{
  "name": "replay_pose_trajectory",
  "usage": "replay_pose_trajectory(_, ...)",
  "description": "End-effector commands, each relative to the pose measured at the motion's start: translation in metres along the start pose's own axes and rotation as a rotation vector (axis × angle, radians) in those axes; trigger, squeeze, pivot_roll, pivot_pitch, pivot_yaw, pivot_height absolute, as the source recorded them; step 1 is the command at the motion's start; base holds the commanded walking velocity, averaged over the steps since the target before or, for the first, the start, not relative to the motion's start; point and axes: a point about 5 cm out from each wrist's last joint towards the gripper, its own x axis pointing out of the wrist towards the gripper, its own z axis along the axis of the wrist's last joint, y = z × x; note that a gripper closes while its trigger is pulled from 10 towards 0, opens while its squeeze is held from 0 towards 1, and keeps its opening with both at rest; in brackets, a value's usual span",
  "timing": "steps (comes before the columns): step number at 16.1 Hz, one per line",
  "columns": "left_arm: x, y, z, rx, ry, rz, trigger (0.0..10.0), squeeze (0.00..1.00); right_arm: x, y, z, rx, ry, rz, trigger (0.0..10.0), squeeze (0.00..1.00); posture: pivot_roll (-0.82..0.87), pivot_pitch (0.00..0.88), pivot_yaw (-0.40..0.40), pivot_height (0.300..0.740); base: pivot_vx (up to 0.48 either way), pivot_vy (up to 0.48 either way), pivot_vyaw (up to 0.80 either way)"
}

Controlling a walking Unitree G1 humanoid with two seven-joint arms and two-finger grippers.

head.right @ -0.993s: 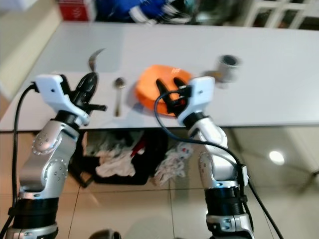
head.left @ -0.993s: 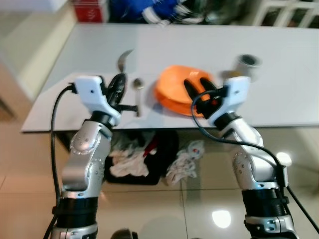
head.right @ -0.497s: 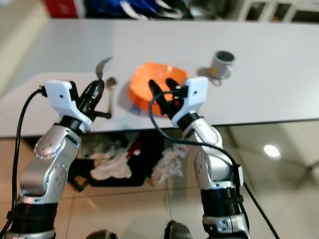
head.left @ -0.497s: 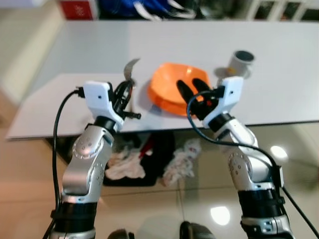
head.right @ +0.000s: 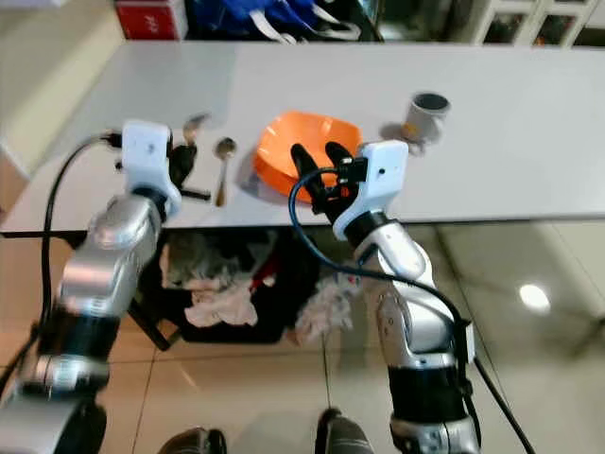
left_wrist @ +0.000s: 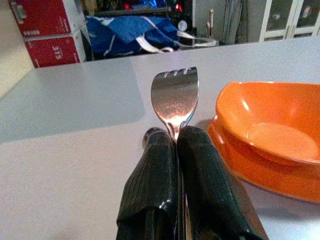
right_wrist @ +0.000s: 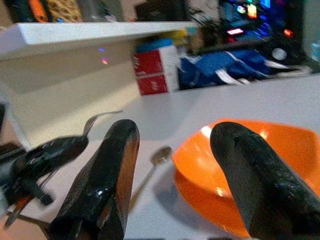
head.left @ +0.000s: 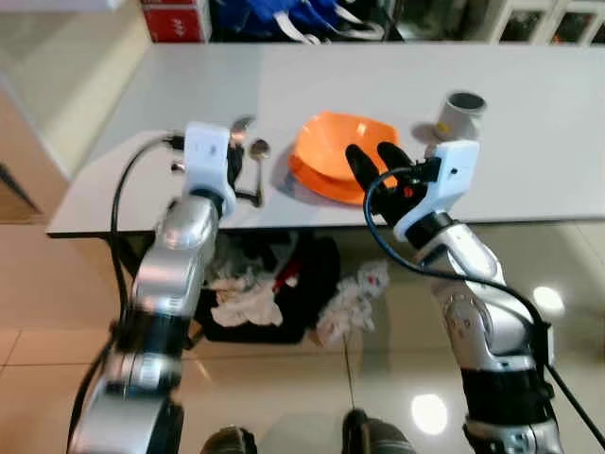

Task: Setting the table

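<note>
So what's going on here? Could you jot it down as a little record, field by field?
Setting: white table, robot standing at its near edge
Left gripper: shut on a fork, held over the table left of the bowl
Right gripper: open, empty, at the bowl's near side
Bowl: orange, on an orange plate
Spoon: lying on the table between fork and bowl
Cup: grey, right of the bowl
Under the table: dark bin with crumpled cloths
</note>
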Motion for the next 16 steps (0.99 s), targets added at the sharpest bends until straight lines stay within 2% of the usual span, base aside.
replay_pose_trajectory(1,0.004,0.008,-0.004,0.037,0.037,0.051,10.0,0.00,-0.003,0.004,0.004,0.005,0.001,0.003,10.0,0.00,-0.12,0.209,0.038,0.740,0.000,0.000,0.00)
replay_pose_trajectory(2,0.012,0.019,-0.004,0.102,0.067,0.126,10.0,0.00,-0.008,0.006,0.006,0.008,0.007,-0.010,10.0,0.00,-0.14,0.239,0.048,0.740,0.000,0.000,0.00)
replay_pose_trajectory(3,0.014,0.023,-0.005,0.107,0.078,0.149,10.0,0.00,-0.009,0.007,0.006,0.008,0.009,-0.013,10.0,0.00,-0.14,0.239,0.048,0.740,0.000,0.000,0.00)
replay_pose_trajectory(5,0.016,0.039,-0.005,0.122,0.091,0.204,10.0,0.00,-0.022,0.007,0.012,0.009,0.022,-0.042,10.0,0.00,-0.16,0.303,0.060,0.740,0.000,0.000,0.00)
replay_pose_trajectory(6,0.016,0.043,-0.005,0.102,0.085,0.220,10.0,0.00,-0.025,0.008,0.013,0.008,0.026,-0.046,10.0,0.00,-0.17,0.311,0.061,0.740,0.000,0.000,0.00)
replay_pose_trajectory(9,0.018,0.047,0.000,0.076,0.049,0.233,10.0,0.00,-0.028,0.009,0.014,0.010,0.043,-0.053,10.0,0.00,-0.17,0.329,0.061,0.740,0.000,0.000,0.00)
replay_pose_trajectory(11,0.017,0.044,0.014,0.042,-0.056,0.212,10.0,0.00,-0.030,0.011,0.015,0.014,0.053,-0.051,10.0,0.00,-0.17,0.333,0.058,0.740,0.000,0.000,0.00)
replay_pose_trajectory(16,0.017,0.044,0.014,0.042,-0.056,0.212,10.0,0.00,-0.030,0.011,0.015,0.014,0.053,-0.051,10.0,0.00,-0.17,0.333,0.058,0.740,0.000,0.000,0.00)
